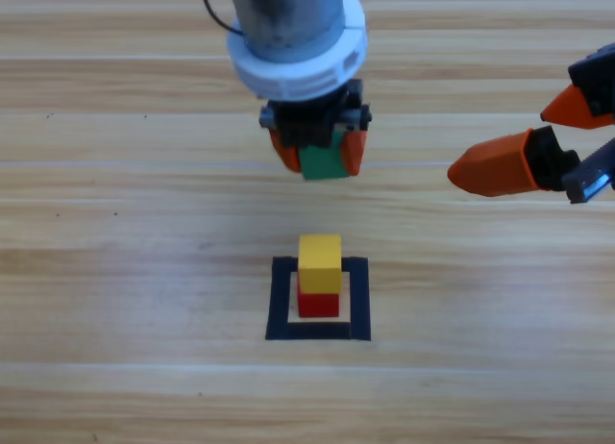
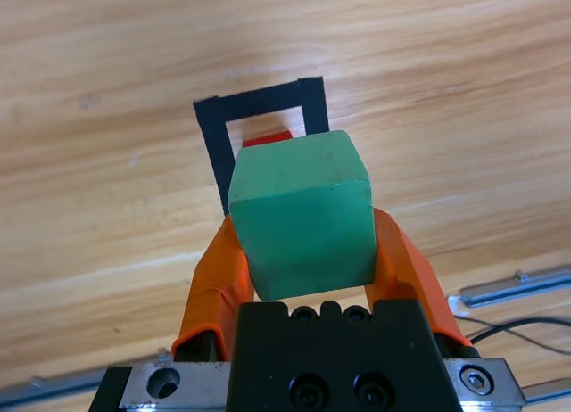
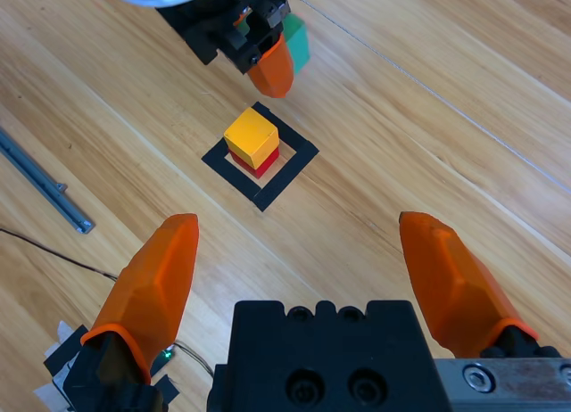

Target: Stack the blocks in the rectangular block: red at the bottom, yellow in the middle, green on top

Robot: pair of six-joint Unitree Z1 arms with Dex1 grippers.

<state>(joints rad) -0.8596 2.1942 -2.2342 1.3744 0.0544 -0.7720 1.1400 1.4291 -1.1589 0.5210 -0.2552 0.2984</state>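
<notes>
High view: left hand (image 1: 318,151) grips green (image 1: 324,161), seemingly tilted.

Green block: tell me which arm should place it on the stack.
Left. Its end effector is shut on the green block, up-picture of the yellow block that sits on the red block inside the rectangular block. The right end effector waits open and empty at the right edge.
</notes>
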